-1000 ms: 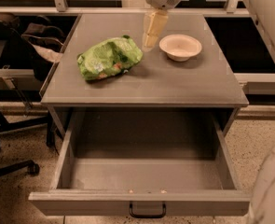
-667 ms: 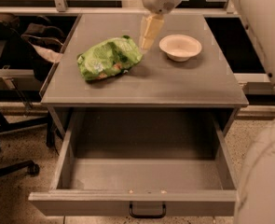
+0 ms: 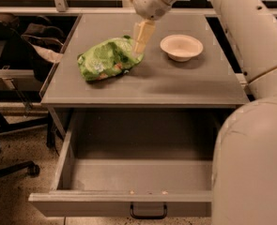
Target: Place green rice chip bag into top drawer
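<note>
The green bag [image 3: 107,59] lies crumpled on the grey surface [image 3: 175,86], toward 10 o'clock from its centre. The gripper [image 3: 138,50] points down at the bag's 2 o'clock edge, its tip still above the foil (whether it is spread or closed, I cannot tell). A cream bowl [image 3: 181,47] sits at the gripper's 3 o'clock. Below, the top drawer [image 3: 124,197] stands pulled open.

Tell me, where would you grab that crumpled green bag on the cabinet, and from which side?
Probably the raised end nearest the bowl, taken from above. The green rice chip bag lies puffed on the cabinet top, so its crumpled folds stand up for pinching, and the gripper hangs right over that end. The bowl sits apart, out of the way.
</note>
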Controlling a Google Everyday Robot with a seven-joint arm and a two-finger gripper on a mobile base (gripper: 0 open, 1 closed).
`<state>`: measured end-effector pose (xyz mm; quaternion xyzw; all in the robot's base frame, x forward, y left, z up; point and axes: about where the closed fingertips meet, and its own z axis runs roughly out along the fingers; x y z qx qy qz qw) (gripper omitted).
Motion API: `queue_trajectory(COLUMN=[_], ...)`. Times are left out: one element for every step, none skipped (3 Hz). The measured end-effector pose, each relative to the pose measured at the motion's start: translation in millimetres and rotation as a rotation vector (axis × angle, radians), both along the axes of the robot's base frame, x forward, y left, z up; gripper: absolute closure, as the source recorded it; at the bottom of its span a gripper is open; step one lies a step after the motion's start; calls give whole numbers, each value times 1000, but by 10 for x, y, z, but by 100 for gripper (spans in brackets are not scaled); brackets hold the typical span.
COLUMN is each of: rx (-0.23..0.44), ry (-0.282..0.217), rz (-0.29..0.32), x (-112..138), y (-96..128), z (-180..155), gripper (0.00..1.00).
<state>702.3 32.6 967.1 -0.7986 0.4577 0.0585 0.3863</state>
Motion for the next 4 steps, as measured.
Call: queue_trajectory(rx=[2,-9,-22,-57], ry=[28,57,72,93], rz=[31,74,102,124], x=[37,79,102,106], y=[127,328,457,551], z=[-110,-220,-276,-399], gripper=[0,0,0,0])
